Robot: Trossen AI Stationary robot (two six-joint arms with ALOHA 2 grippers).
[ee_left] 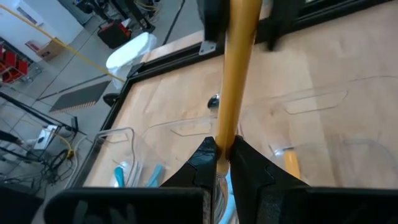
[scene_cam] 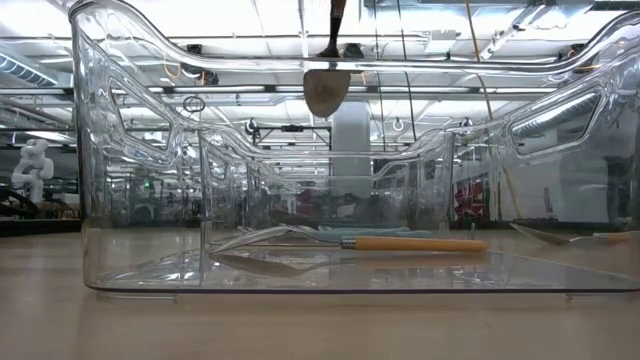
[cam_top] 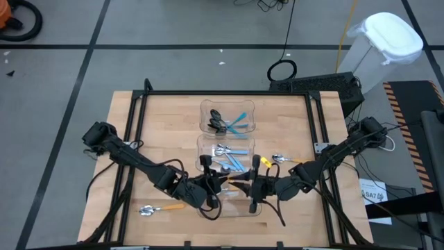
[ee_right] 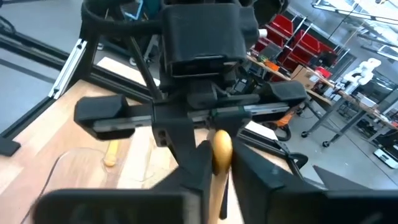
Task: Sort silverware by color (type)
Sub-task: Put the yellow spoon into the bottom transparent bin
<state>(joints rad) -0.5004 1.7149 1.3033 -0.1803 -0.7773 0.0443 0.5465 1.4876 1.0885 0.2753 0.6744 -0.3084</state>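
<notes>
Above the near clear bin [cam_top: 229,207], an orange-handled spoon [ee_left: 235,74] spans the gap between my two grippers, which face each other. My left gripper [cam_top: 216,185] is shut on its bowl end and my right gripper [cam_top: 254,185] is closing on its handle end. The silver bowl [scene_cam: 327,90] shows above the bin's rim. Another orange-handled spoon [scene_cam: 405,243] lies flat on the near bin's floor. Blue-handled silver spoons [cam_top: 232,158] fill the middle bin, and dark-bowled blue-handled ones [cam_top: 227,123] the far bin. My left gripper pinches the spoon between its two fingers where the orange handle meets the bowl [ee_left: 224,146]. The handle runs straight on beyond the fingertips toward the other arm, lifted clear over the bin. My right gripper has the handle's free end [ee_right: 221,148] between its two fingers, coming about level from the table's right, with the fingers lying along the handle.
Two more orange-handled spoons lie on the bare wood, one near the front left [cam_top: 161,207] and one to the right of the middle bin [cam_top: 286,160]. The three bins stand in a row down the table's middle. A black frame [cam_top: 229,93] edges the table.
</notes>
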